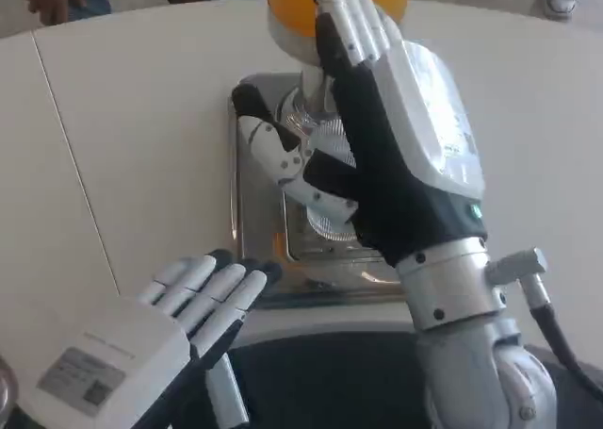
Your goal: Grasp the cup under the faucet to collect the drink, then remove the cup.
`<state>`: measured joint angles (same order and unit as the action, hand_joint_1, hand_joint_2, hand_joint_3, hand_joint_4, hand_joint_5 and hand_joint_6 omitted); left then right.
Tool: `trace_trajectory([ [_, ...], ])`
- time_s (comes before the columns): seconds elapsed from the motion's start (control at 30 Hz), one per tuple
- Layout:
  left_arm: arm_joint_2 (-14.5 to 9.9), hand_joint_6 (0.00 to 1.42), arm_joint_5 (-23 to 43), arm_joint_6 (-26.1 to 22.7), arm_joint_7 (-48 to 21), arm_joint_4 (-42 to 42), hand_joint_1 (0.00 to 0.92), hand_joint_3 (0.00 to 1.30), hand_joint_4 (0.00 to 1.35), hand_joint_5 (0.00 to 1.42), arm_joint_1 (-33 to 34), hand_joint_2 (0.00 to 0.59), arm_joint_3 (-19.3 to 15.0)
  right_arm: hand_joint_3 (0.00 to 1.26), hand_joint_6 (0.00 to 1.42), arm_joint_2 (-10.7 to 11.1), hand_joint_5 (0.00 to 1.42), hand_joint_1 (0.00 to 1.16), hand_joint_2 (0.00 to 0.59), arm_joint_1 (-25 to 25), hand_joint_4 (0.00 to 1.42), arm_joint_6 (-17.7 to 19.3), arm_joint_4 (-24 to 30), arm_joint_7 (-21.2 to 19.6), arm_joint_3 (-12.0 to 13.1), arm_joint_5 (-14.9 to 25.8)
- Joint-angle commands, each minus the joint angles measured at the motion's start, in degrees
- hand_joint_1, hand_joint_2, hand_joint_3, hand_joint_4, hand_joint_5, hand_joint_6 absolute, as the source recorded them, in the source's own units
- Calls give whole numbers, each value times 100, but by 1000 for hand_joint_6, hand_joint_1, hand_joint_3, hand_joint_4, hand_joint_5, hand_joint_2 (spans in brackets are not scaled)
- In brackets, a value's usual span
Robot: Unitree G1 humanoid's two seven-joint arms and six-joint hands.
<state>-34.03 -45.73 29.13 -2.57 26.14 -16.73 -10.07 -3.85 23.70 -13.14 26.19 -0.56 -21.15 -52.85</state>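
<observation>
- The right hand [377, 137] hovered open above a clear ribbed cup [316, 132] on the steel drip tray [254, 250].
- The left hand [179, 316] hovered open above the white counter [122, 146].

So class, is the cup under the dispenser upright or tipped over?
Upright: the clear cup stands on the metal tray, with the right hand open above it.

Surface: a white table [141, 146] is filling the scene, with a thin seam running down its left part.
On it: a shiny metal drip tray [252, 259] is sitting at the near middle.
Left hand [155, 339]: is hovering above the table at the near left.
</observation>
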Motion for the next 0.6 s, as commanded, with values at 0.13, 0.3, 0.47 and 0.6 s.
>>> trace_trajectory([
  [0.13,-120,62,-30,-15,-73,-30,121,0,0,0,-85,97,26,0,0,98,0,443,451,-286,0,70,305,-101,-41,-328],
  [0.3,-119,62,-60,-16,-99,13,119,0,0,0,-125,97,66,1,0,139,0,449,446,-433,0,126,440,-174,-49,-453],
  [0.47,-117,63,-72,-32,-131,46,112,0,0,0,-172,99,52,4,0,187,0,454,444,-563,0,154,588,-218,25,-522],
  [0.6,-123,63,-82,-31,-148,73,109,0,0,0,-225,99,43,4,0,254,0,457,443,-649,0,162,680,-174,105,-534],
])
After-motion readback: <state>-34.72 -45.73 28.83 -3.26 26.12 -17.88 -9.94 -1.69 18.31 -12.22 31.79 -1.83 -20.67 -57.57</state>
